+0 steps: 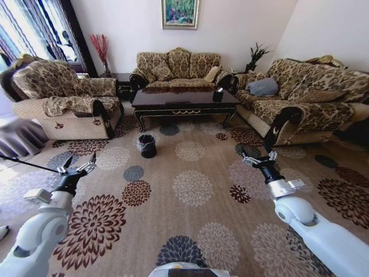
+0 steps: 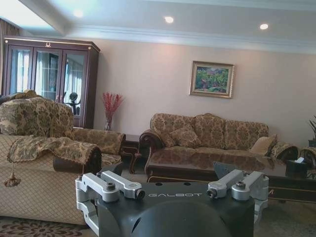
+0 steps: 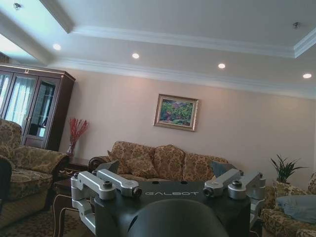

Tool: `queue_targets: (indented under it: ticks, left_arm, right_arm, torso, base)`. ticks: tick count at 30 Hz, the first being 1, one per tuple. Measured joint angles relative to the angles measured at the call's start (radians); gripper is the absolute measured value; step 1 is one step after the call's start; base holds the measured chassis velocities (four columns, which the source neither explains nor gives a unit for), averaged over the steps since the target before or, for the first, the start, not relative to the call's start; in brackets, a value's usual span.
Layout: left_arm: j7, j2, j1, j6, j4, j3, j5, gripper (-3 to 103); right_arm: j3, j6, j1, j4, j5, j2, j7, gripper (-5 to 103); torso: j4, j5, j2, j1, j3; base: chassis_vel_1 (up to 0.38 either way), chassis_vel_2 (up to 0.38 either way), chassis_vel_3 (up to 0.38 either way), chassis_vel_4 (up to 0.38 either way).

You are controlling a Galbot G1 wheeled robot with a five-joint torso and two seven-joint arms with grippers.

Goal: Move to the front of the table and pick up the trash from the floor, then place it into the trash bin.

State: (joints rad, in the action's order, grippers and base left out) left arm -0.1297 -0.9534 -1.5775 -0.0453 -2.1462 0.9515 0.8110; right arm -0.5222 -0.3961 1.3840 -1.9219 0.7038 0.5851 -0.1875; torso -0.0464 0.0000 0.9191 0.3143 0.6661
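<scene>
Both pincers [image 1: 80,163] [image 1: 258,157] open, empty

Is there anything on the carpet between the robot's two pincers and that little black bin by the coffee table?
Nothing visible. From the left pincer and right pincer, both held open above the floor, only bare patterned carpet stretches to the trash bin, which stands just in front of the table. The sofas sit off to the sides and behind the table.

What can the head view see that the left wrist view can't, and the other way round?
Head view alone: the trash bin standing on the floor before the table, and both arms, the left gripper and right gripper held open above the carpet. Left wrist view alone: ceiling lights. Both: the table, the middle sofa, the painting.
</scene>
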Motion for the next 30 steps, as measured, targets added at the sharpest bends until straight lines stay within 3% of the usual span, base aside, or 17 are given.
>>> queue_targets:
  ticks: [30]
  left_arm:
    - [-0.003,-0.019,-0.014,-0.001,-0.037,0.001,-0.002,100]
  right_arm:
    - [-0.005,0.016,-0.010,0.005,0.010,-0.009,-0.034,100]
  torso:
    - [0.0000,0.0000,0.140,0.062,0.078]
  base:
    - [0.000,0.000,0.000,0.000]
